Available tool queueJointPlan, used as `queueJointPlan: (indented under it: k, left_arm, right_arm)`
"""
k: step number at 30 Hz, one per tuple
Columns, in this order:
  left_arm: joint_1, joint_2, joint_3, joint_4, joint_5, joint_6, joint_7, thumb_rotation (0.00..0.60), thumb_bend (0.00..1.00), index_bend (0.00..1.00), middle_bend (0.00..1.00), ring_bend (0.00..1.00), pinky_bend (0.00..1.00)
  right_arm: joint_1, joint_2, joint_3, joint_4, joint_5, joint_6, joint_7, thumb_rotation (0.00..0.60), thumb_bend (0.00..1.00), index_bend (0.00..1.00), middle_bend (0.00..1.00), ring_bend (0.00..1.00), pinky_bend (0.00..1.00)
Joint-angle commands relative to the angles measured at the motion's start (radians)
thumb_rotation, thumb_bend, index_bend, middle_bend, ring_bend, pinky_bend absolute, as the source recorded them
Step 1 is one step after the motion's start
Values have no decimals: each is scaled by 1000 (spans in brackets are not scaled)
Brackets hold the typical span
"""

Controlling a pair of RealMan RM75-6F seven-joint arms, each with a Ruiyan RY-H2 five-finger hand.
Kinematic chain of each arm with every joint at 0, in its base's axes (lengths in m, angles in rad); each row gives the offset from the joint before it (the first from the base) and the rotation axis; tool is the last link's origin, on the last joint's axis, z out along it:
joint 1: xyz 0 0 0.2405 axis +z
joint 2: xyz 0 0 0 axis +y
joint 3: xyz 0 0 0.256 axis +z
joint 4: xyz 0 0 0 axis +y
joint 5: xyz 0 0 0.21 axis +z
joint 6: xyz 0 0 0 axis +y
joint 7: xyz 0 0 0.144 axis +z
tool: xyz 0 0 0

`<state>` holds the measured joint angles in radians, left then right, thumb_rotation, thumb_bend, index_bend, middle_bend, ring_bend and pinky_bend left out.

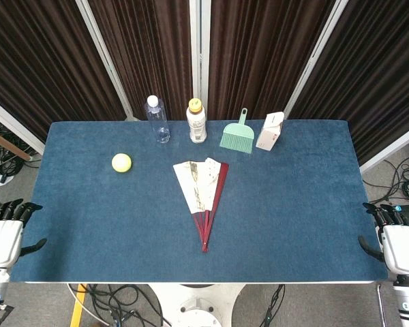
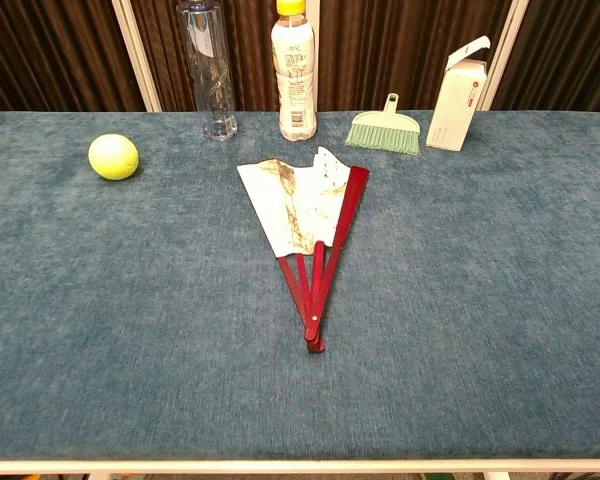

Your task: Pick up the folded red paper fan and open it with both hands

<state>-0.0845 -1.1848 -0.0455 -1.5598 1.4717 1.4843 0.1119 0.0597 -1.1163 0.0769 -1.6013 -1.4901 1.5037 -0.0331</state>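
Observation:
The paper fan (image 1: pixel 202 193) lies in the middle of the blue table, partly spread, its white leaf pointing away and its red ribs meeting at a pivot nearest me. In the chest view the fan (image 2: pixel 305 215) shows the same, with the red guard stick along its right side. My left hand (image 1: pixel 7 235) hangs off the table's near left corner, fingers apart, holding nothing. My right hand (image 1: pixel 395 238) sits off the near right corner, fingers likewise apart and empty. Both hands are far from the fan. The chest view shows neither hand.
Along the back stand a clear bottle (image 1: pixel 157 120), a white bottle with a yellow cap (image 1: pixel 197 121), a green hand brush (image 1: pixel 238 133) and a small white carton (image 1: pixel 270 131). A yellow ball (image 1: pixel 121 162) lies at the left. Dark curtains hang behind the blue table (image 1: pixel 88 225).

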Motion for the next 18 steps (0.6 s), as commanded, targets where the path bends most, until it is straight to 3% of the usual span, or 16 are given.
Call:
queueJointPlan:
  k: [1, 13, 18]
  left_arm:
    - [-1, -1, 2, -1, -4, -7, 1, 600, 1, 280, 252, 136, 159]
    - [19, -10, 3, -2, -19, 15, 15, 600, 0, 280, 252, 136, 159]
    - [19, -14, 6, -2, -16, 12, 12, 600, 0, 280, 252, 136, 159]
  right_arm:
    - [0, 1, -1, 1, 0, -1, 2, 600, 150, 198, 314, 175, 280]
    - [40, 21, -11, -6, -78, -27, 49, 600, 150, 198, 313, 175, 280]
    - [148, 24, -22, -24, -159, -157, 84, 600, 150, 198, 310, 161, 277]
